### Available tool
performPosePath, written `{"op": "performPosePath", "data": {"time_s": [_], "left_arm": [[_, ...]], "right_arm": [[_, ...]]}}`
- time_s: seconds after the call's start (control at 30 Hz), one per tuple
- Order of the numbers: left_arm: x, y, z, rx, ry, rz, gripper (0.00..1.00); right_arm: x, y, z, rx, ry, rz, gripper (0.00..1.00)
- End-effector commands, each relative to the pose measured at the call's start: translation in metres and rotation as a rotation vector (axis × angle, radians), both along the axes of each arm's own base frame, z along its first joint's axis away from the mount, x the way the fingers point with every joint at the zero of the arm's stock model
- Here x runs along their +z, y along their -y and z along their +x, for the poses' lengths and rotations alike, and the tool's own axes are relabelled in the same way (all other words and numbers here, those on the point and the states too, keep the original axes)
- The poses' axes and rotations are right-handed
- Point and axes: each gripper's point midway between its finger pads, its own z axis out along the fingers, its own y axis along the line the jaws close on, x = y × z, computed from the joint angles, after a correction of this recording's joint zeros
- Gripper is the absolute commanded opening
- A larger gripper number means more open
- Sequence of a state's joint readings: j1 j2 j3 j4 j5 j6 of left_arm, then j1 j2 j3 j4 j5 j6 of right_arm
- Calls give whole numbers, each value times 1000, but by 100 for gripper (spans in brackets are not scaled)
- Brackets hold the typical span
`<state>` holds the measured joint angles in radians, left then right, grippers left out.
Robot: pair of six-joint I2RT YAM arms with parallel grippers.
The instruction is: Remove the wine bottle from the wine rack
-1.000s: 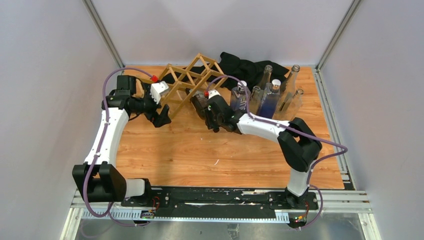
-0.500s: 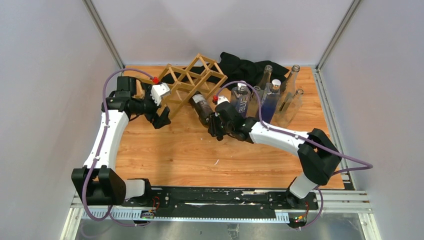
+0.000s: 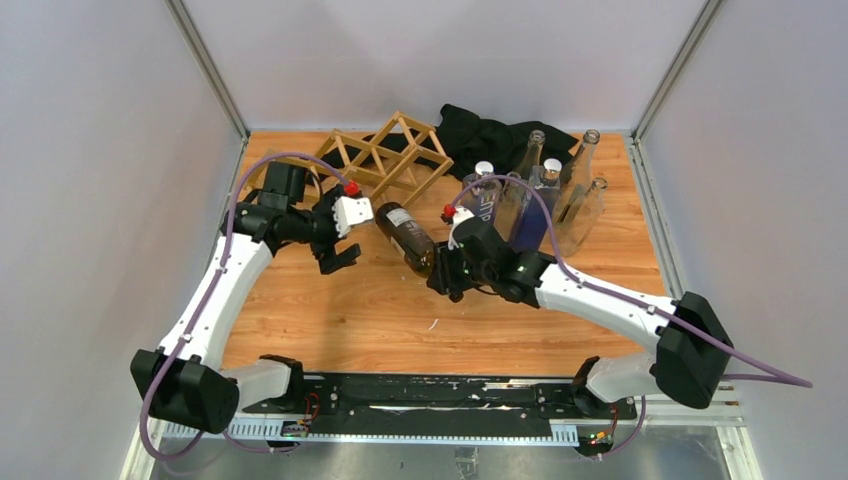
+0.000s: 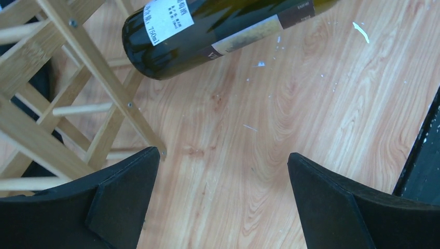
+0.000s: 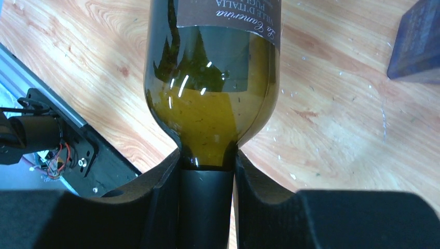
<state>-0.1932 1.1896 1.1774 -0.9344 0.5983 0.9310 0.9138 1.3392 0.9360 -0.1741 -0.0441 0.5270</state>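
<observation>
Leaves broad bare room on the orange-brown wood-grain table point(image 3: 400, 320) in front of the light natural-wood lattice wine rack point(image 3: 385, 160), out to the black rail at the near edge. Crowds the side right of the rack with a cluster of clear and blue glass bottles point(image 3: 545, 195) and, behind them, a crumpled black cloth point(image 3: 490, 135). Shuts in the rack's back and both sides with grey walls.

Clamps the right gripper point(image 5: 206, 176) narrowly on the neck of the dark green glass wine bottle point(image 3: 405, 236), one finger on either side. Holds that bottle slanted just in front of the rack, clear of its cells, base end nearest the rack.

Spreads the left gripper point(image 4: 223, 171) wide and empty over bare wood, just beside a front foot of the rack and near the bottle's base.
</observation>
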Motion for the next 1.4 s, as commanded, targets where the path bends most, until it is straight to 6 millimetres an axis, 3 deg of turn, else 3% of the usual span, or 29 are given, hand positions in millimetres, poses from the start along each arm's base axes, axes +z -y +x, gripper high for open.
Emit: {"op": "performPosePath", "data": {"time_s": [0.0, 0.37, 0.67, 0.9, 1.13, 1.17, 1.23, 1.37], "left_arm": [[-5, 4, -16, -79, 26, 76, 100], [2, 26, -40, -307, 133, 183, 100], [-5, 36, -60, -522, 287, 297, 100], [-17, 36, -60, -528, 247, 327, 100], [-35, 29, -67, -573, 266, 376, 99], [-34, 31, -66, -564, 272, 370, 96], [-30, 33, -64, -556, 285, 359, 81], [-19, 40, -58, -524, 330, 318, 33]], "right_arm": [[38, -3, -10, 49, 60, 89, 0], [91, -6, -64, 343, -8, 149, 0], [116, -21, -93, 513, -64, 202, 0], [126, -31, -107, 594, -77, 228, 0], [129, -33, -106, 601, -60, 232, 0], [128, -33, -105, 597, -60, 229, 0], [126, -33, -103, 584, -62, 222, 4], [122, -33, -99, 555, -63, 209, 30]]}}
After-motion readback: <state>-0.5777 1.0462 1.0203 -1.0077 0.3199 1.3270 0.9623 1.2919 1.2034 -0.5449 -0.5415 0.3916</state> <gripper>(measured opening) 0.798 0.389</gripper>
